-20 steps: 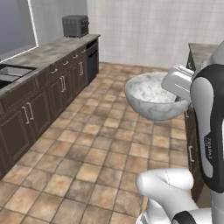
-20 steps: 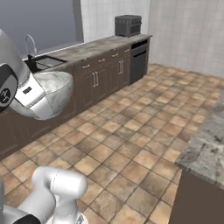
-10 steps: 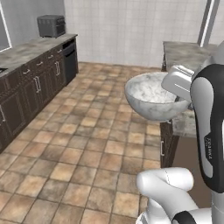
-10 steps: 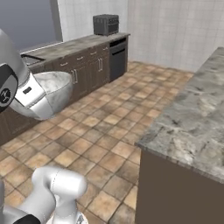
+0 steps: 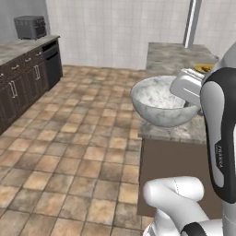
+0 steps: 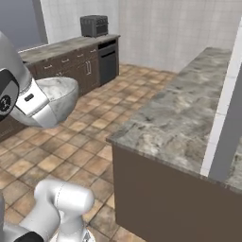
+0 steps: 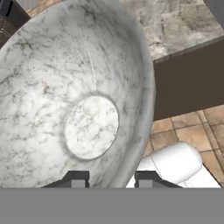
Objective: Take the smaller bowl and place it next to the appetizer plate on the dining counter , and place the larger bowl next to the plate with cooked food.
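Marbled stone look, wide and deep: the larger bowl [image 5: 159, 101] is what I have in the pincer [image 7: 107, 180] right now. In the hand view the 2 finger tips sit at the bottom centre of the frame, 1 inside the wall and 1 outside, so the jaws are clamped on the rim. In the left base view the bowl hangs at centre right, held in the air short of the near end of the dining counter [image 5: 177, 60]. In the right base view it sits at the left edge, level with the counter top but well apart from it over the tiled floor [image 6: 85, 156].

I judge this bowl heavy for a rim pinch. It looks rigid and glossy, so it could slip or swing about the fingers if I move sharply. Being held at 1 point on the edge, its weight hangs off to the side, which I expect will try to twist it down. It also looks like it would chip if knocked against the counter edge.

A sliver of yellow-orange at the right of the left base view, behind the arm, is probably the plate with cooked food [image 5: 203, 68], though I can't see enough to be sure.
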